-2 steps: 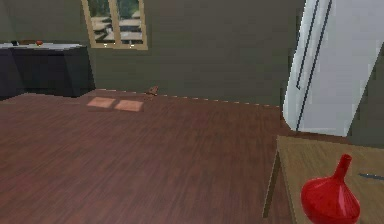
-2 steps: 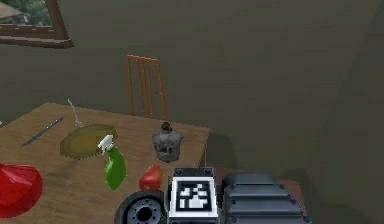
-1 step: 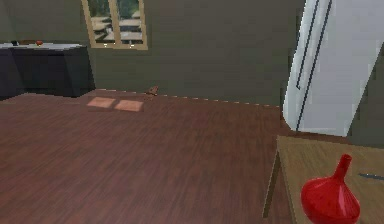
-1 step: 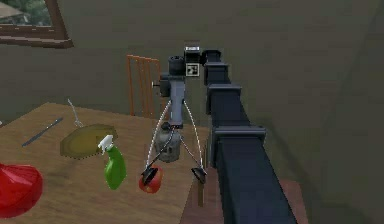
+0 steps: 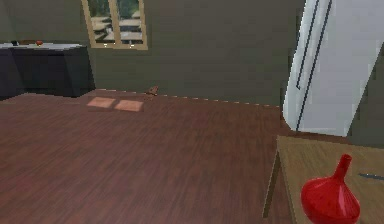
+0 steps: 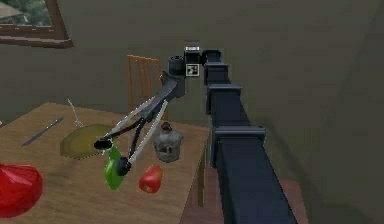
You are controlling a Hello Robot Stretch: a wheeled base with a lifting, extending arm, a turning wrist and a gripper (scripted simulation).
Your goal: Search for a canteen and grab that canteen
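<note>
On table (image 6: 80,190), canteen (image 6: 168,146) stands upright, cap up

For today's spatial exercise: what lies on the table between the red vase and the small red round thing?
A green object lies between them, seen in the arm side view.

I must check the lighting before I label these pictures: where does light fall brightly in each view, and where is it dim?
Forward view: two pale bright patches lie on the wooden floor under the window; the white fridge is brightest, the counter darkest. Arm side view: the tabletop is evenly lit, the wall behind dim.
</note>
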